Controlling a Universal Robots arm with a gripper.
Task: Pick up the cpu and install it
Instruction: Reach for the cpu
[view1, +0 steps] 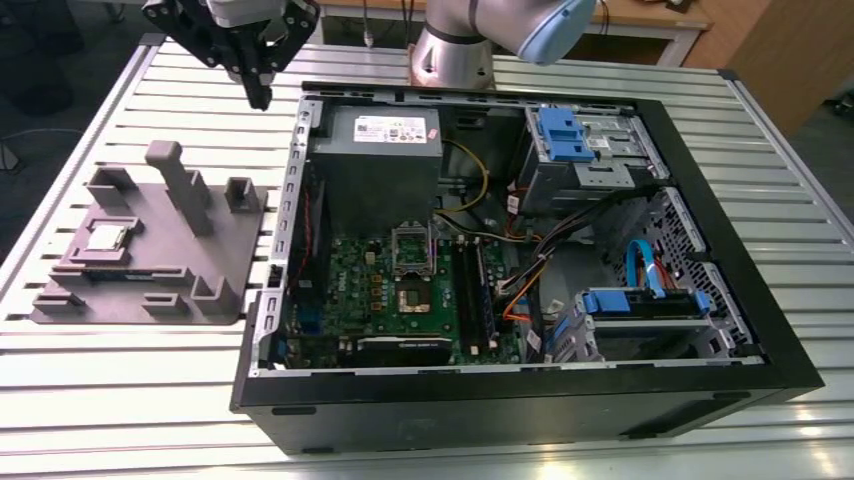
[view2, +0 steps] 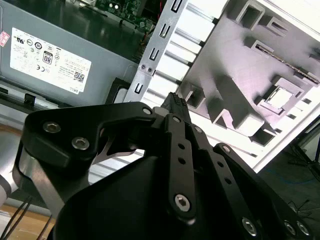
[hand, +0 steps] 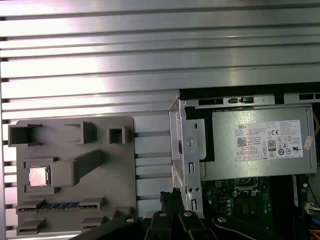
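**Q:** Where is your pincer, and what state is it in?

**A:** My pincer (view1: 258, 92) hangs over the ribbed, silver aluminium table (view1: 134, 400). Its black fingers are pressed together to a single point and nothing is caught between them. Just beside the tip, toward the exterior view's right, is the far corner of the open black metal computer case (view1: 534, 390).

**Q:** And the cpu?

**A:** The cpu (view1: 107, 237), a small flat square chip with a silvery metal top and a pale rim, lies well apart from my pincer. It is off toward the exterior view's left and nearer that camera than my fingertips. It sits flat in a square recess of the grey moulded plastic holder (view1: 234, 250), which rests on the table beside the case. In the first wrist view the chip (hand: 38, 176) sits near one edge of the holder, with my fingertips over the gap between holder and case.

**Q:** What is inside the case on the side near your pincer?

**A:** The big grey boxy power supply with a white label (view1: 376, 150) is the closest part. Beyond it, farther from my pincer, is the dark green motherboard (view1: 400, 300), lying flat. Its square metal-framed processor socket (view1: 407, 270) is near the middle of the board.
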